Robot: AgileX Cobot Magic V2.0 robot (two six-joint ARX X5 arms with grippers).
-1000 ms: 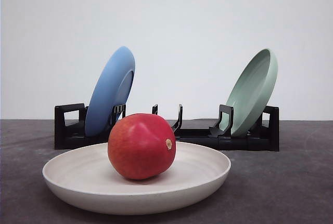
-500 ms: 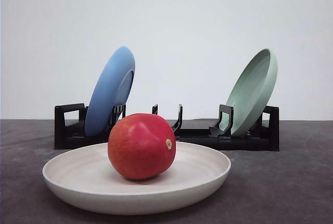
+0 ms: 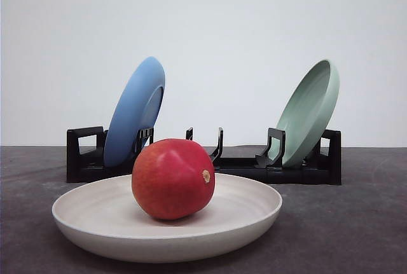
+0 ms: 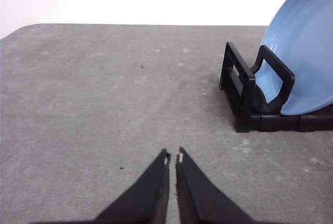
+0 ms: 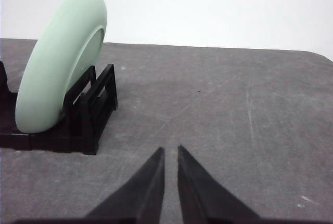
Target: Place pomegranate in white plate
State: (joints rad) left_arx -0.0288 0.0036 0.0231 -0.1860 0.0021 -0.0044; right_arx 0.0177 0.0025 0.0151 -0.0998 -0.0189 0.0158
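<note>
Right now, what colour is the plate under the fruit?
Off-white, matte; the plate shows best in the front view.

Left gripper (image 4: 173, 157) — two matte black fingers tapering to narrow points, small pale tips, right gripper (image 5: 170, 151) — same black tapered wedge fingers

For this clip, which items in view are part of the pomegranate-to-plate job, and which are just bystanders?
Part of the job:
- pomegranate, resting in the plate
- white plate, flat on the table

Bystanders:
- blue plate, leaning in the rack
- pale green plate, leaning in the rack
- black rack, behind the white plate
</note>
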